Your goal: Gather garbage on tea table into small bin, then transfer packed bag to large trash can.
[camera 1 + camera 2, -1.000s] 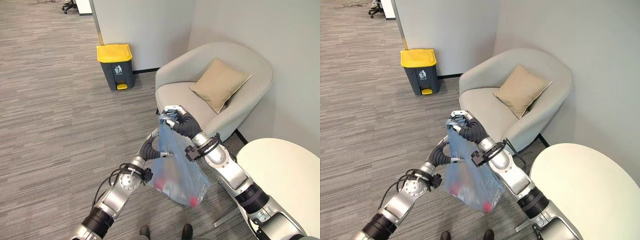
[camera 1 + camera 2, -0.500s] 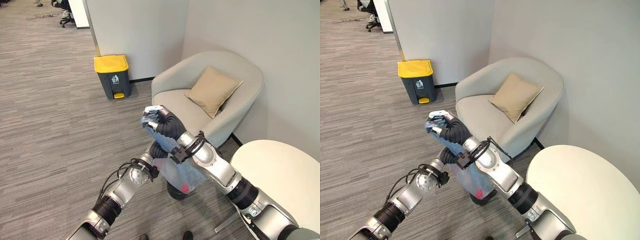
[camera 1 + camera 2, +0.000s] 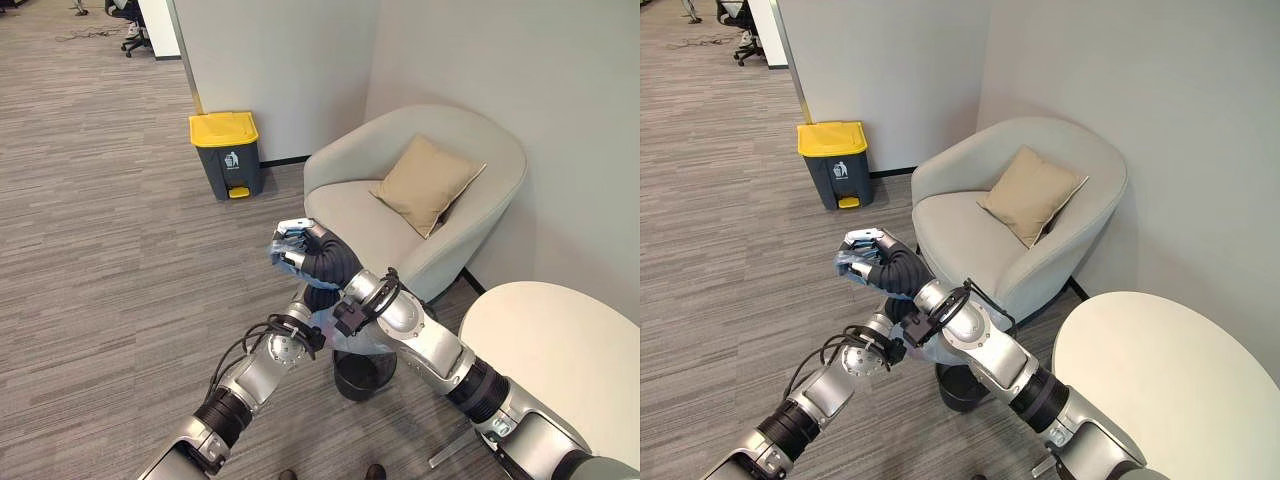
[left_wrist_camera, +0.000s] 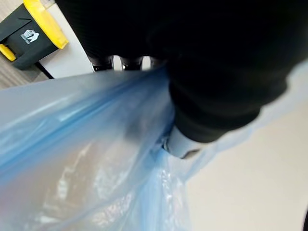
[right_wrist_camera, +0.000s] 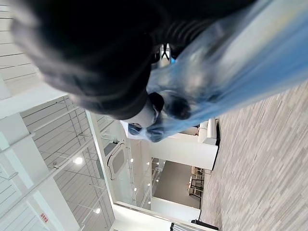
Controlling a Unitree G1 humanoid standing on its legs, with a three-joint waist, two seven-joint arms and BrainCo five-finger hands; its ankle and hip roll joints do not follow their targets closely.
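My right hand [image 3: 315,258] is shut on the bunched neck of the blue plastic bag [image 4: 86,159], held at chest height in front of the armchair. The bag hangs down behind my right forearm, over the small black bin [image 3: 362,374] on the floor. My left hand [image 3: 314,298] sits just below the right one against the bag's side; in the left wrist view its fingers and thumb pinch the film. The large grey trash can with a yellow lid [image 3: 228,155] stands by the wall, farther off to the left.
A grey armchair [image 3: 350,200] with a tan cushion [image 3: 425,183] stands to the right, against the wall. A round white table [image 3: 560,350] is at the lower right. Open carpet floor lies between me and the trash can.
My right hand has carried the bag's neck a little to the left and up. The bag's body with the red rubbish is now hidden behind my forearm. The view rose a second ago.
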